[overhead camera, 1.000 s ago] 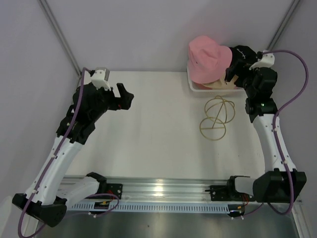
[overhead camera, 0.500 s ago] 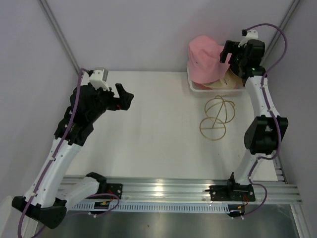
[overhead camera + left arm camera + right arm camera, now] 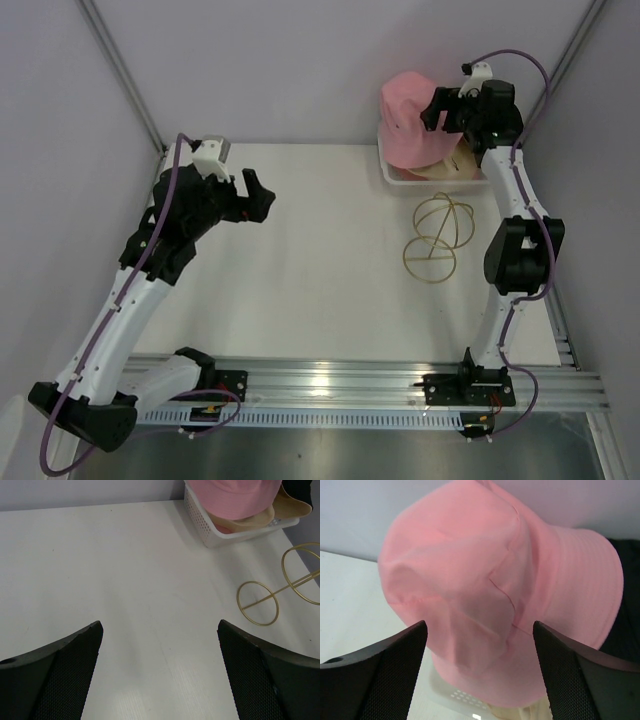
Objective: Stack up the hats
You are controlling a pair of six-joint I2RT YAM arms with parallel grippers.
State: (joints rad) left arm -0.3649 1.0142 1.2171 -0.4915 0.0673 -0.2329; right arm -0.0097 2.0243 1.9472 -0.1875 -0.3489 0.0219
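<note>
A pink hat [image 3: 412, 125] lies on top of the pile in the white bin [image 3: 392, 172] at the back right; it fills the right wrist view [image 3: 500, 590]. A beige hat [image 3: 445, 170] shows under it, also in the left wrist view [image 3: 260, 519]. A strip of black fabric [image 3: 626, 605] shows at the right edge behind the pink hat. My right gripper [image 3: 447, 108] is open, held high over the pink hat, not touching it. My left gripper [image 3: 256, 197] is open and empty above the bare table at the left.
A gold wire stand [image 3: 437, 235] lies on its side on the table in front of the bin, also in the left wrist view [image 3: 285, 587]. Grey walls close in the back and sides. A metal rail [image 3: 320, 385] runs along the near edge.
My right arm has come down and swung back and left, from beside the bin to above the pink hat. My left gripper has shifted slightly right.
</note>
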